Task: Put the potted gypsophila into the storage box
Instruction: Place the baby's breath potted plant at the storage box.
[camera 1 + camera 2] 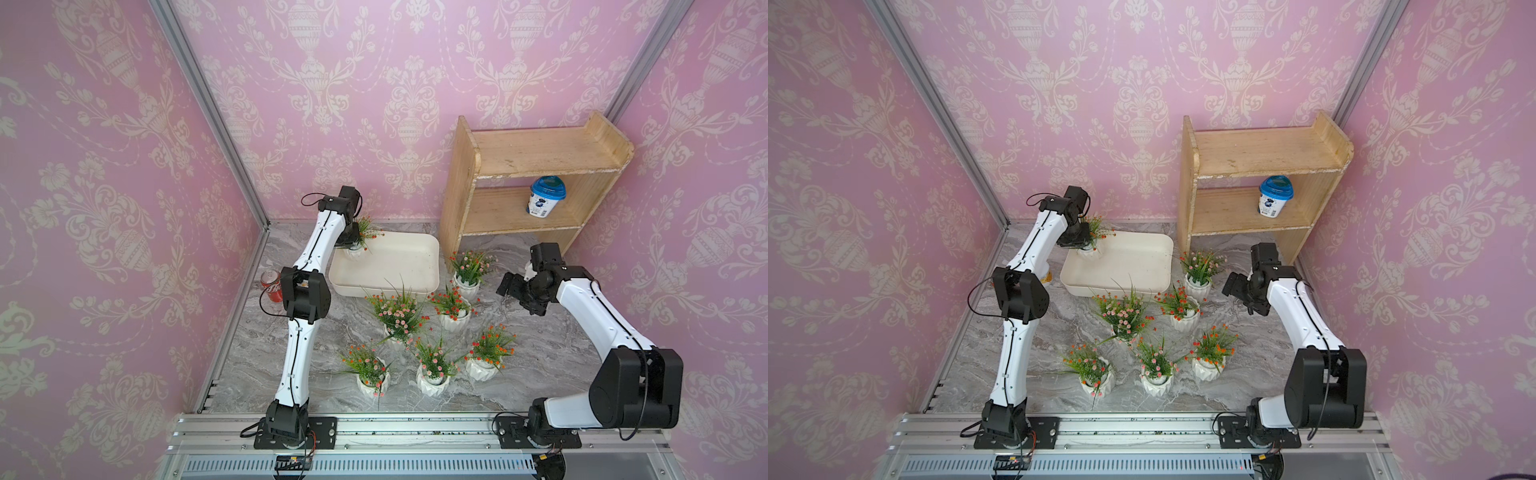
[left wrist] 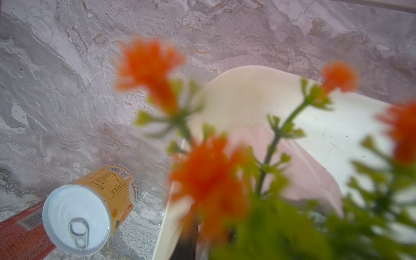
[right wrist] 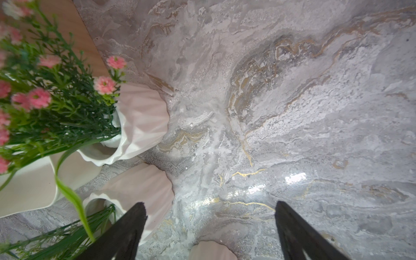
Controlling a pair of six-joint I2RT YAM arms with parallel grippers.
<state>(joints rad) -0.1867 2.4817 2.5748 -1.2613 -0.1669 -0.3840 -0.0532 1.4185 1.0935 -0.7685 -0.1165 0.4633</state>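
Marble-look table [image 1: 540,361] carries everything. At the far left a red can [image 1: 271,286] stands by the wall rail, and the left wrist view shows an orange can [image 2: 94,202] just beside it, both near the left wall of the box [image 1: 399,270]. The left gripper [image 1: 352,242] is clenched on the gypsophila [image 1: 362,232], gripping among its stems. Its white pot is at the far-left corner of the box, inside the rim in both top views. Whether the pot rests on the box floor or hangs just above it, I cannot tell. To the right of it the box floor lies open. Six pots [image 1: 399,316] crowd the table in front of the box and to its right, and one of them stands right of the box, in front of the shelf's left foot. A blue-lidded cup [image 1: 547,201] sits on the shelf's middle board. The right gripper [image 3: 209,203] is released, its jaws spread wide, holding nothing, above bare marble just right of the pots. Its wrist view shows two pots close to one finger. Open table runs from there towards the right wall and the near rail.
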